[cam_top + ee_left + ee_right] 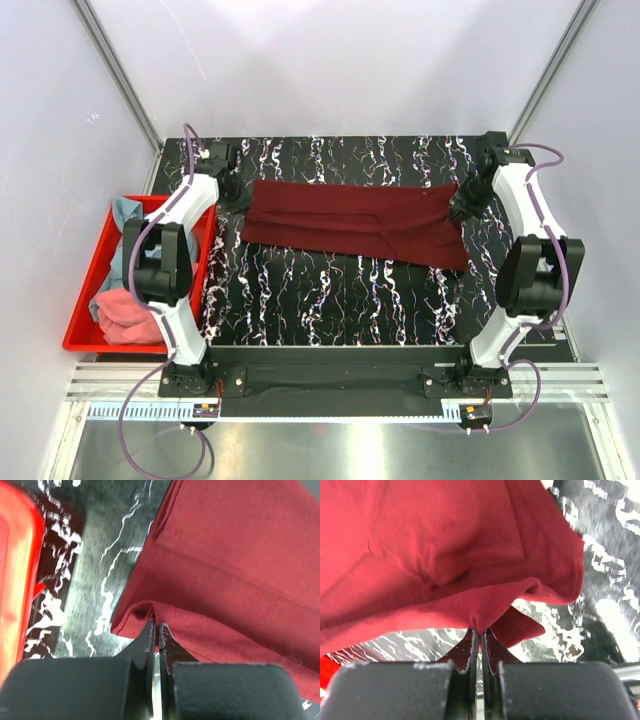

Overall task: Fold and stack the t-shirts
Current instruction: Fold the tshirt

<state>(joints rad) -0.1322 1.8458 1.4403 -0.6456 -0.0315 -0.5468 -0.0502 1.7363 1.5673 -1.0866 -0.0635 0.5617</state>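
Scanning outward from arm bases, I note rigid red plastic bin (88,285) beside left arm: crumpled coral pink cotton t-shirt (125,315) at near end, dusty teal-blue t-shirt (125,215) at far end. Beyond, dark maroon t-shirt (360,222) stretched across far half of black marbled table (330,300). Left gripper (157,627) pinched closed on its left edge; right gripper (481,632) pinched closed on right edge.

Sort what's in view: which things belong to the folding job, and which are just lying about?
Job: maroon t-shirt, pinched by left gripper and right gripper; teal-blue t-shirt; coral pink t-shirt.
Lying about: red bin holding those two; marbled table.
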